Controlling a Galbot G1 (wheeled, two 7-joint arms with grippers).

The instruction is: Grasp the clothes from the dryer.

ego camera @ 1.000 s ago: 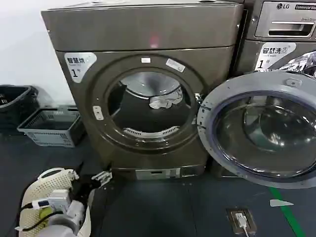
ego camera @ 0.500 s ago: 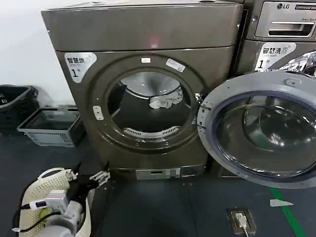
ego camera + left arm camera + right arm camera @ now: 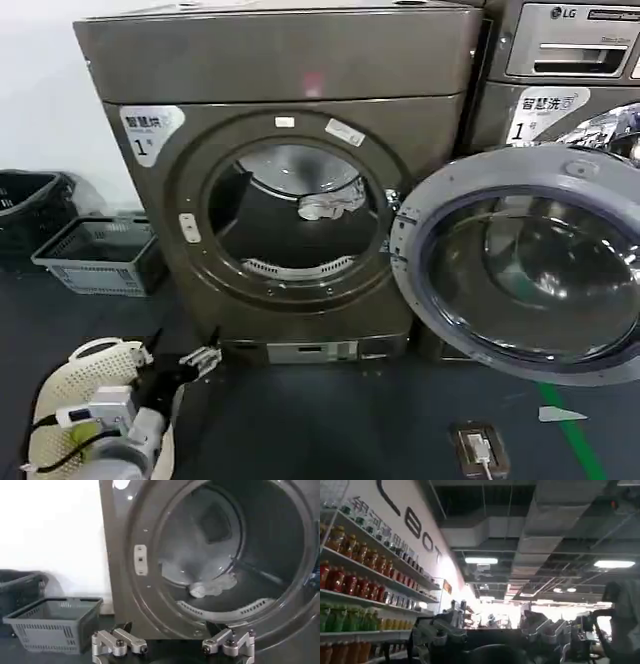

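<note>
- The clothes (image 3: 331, 204) lay as a small pale crumpled bundle inside the drum of the dryer (image 3: 290, 60), resting on the drum's floor towards its back; in the left wrist view the bundle (image 3: 212, 586) sat beyond and above the jaws, well apart from them, nearer the farther finger than the one by the basket.
- The dryer's round opening stood uncovered, and its door (image 3: 520, 262) hung swung wide to the side, well away from the jaws.
- A white "1" sticker (image 3: 150, 131) sat on the dryer's front panel, above and beyond the jaws.
- The left gripper (image 3: 178, 352) hovered low in front of the dryer, short of the opening and below its rim, not touching the machine.
- Its jaws stood wide apart and held nothing; in the left wrist view the left gripper (image 3: 172, 645) showed its two metal fingers (image 3: 119, 642) spread, with the drum's lower rim seen between them.
- A grey plastic basket (image 3: 98, 255) stood on the floor beside the dryer, off to the outer side of the left jaws and apart from them.
- A white perforated basket (image 3: 85, 375) lay just behind the left jaws, by the arm.
- The right gripper (image 3: 492, 632) pointed up towards a ceiling and shelves of bottles (image 3: 360, 567); its jaws stood apart with nothing between them.
</note>
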